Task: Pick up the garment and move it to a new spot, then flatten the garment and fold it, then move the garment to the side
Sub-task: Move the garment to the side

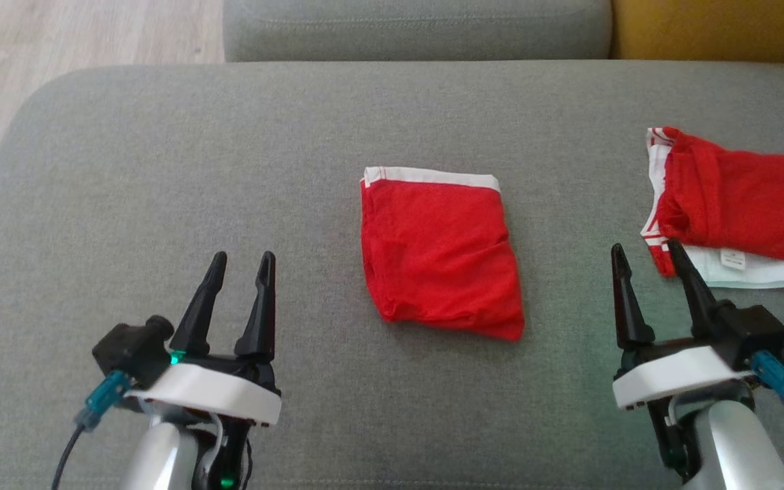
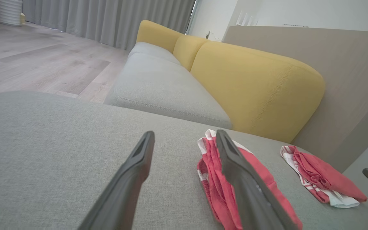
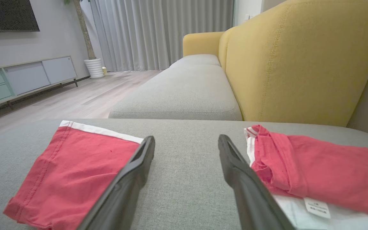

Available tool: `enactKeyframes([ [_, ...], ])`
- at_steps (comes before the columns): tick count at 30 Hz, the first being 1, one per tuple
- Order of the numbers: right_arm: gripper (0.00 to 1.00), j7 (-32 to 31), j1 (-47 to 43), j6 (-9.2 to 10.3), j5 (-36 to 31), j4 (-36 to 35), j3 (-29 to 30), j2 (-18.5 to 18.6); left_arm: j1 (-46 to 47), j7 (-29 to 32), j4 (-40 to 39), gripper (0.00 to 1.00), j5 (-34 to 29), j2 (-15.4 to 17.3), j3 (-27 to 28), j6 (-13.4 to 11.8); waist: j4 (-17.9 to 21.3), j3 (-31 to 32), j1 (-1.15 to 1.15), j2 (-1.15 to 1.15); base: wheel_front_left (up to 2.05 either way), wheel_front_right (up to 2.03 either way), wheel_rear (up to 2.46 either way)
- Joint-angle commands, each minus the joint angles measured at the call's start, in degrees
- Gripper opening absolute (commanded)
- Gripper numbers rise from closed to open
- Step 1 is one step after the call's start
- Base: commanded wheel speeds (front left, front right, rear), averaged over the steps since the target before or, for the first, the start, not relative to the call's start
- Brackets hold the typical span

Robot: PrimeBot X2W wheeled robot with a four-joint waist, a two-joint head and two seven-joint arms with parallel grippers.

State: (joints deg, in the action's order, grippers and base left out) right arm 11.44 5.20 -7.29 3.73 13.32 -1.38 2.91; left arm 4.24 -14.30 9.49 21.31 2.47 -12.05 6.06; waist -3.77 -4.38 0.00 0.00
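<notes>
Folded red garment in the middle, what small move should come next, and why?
Probably ease the right hand toward the near edge of the folded red garment to grasp it. It already lies folded on the grey cushion, and the right hand and left hand are open and apart from it, so only moving it aside seems left.

Head view: garment [image 1: 439, 255] lies centre frame on cushion [image 1: 160, 170]. 2nd garment [image 1: 739, 204] on same cushion at right edge, mid-height, well apart from the 1st. Left gripper [image 1: 243, 257] lower left, right gripper [image 1: 645, 248] lower right, garment btwn them. Right gripper's tips just beside 2nd garment's lower-left corner. Sofa seat [image 1: 419, 27] behind cushion, top centre; backrest [image 1: 719, 27] top right; floor [image 1: 58, 34] upper left.
</notes>
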Motion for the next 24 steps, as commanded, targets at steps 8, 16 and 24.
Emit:
enactKeyframes([
  [8, 1.0, -3.1, 5.5, -0.2, 4.8, 0.1, -4.2, 0.0, 3.5, -0.7, -2.1, 1.0, 0.4, 0.4, 0.8, 0.2, -2.2, -2.8, 0.0, 0.0, 0.0, 0.0, 0.0],
  [16, 1.0, -5.7, 9.6, -0.2, 9.0, 7.8, -6.6, 0.0, 4.6, -0.7, -1.8, 1.0, 0.7, 0.4, -0.1, 0.3, -5.1, -4.9, 0.0, 0.0, 0.0, 0.0, 0.0],
  [24, 1.0, -7.0, 14.6, -0.2, 13.3, 16.9, -9.5, 0.0, 5.6, -0.7, -1.6, 1.0, 0.9, 0.4, -0.7, 0.5, -7.1, -6.9, 0.0, 0.0, 0.0, 0.0, 0.0],
])
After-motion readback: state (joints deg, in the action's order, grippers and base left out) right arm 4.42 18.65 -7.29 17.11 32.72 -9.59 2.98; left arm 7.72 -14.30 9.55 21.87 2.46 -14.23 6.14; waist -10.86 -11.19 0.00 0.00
